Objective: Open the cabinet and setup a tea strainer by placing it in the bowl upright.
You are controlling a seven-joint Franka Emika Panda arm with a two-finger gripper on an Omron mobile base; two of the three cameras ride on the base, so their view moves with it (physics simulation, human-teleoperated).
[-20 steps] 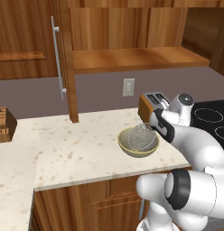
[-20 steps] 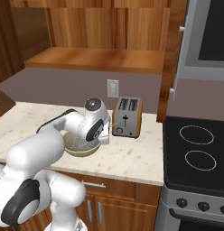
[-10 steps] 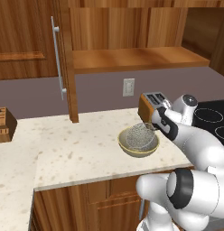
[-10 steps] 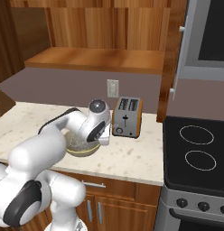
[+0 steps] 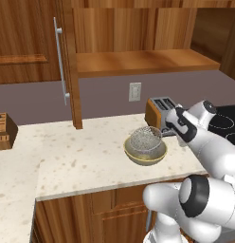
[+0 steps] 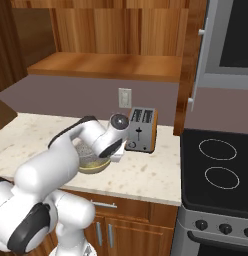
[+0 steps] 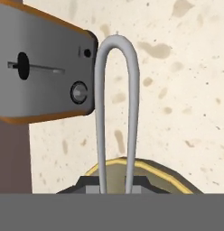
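The cabinet (image 5: 69, 57) stands with its door swung out edge-on, its silver bar handle (image 5: 60, 61) facing left, and a bare shelf (image 5: 143, 60) inside. On the counter, the olive-tan bowl (image 5: 146, 154) stands under the grey mesh tea strainer (image 5: 144, 139), which is held upright over it, mesh cup down. My gripper (image 5: 166, 129) reaches in from the right and is shut on the strainer's wire loop handle (image 7: 116, 103). In the hand view the bowl's rim (image 7: 150, 168) lies just below that loop. In the right base view my arm covers most of the bowl (image 6: 94, 166).
A silver toaster (image 5: 158, 110) with orange sides stands right behind the bowl, close to my hand. A knife block (image 5: 3, 133) sits at the counter's far left. The stove (image 6: 221, 172) lies to the right, and a wall outlet (image 5: 134, 91) is behind.
My hand has shifted only slightly; the grip on the strainer's handle is unchanged, but the strainer is now slightly higher over the bowl.
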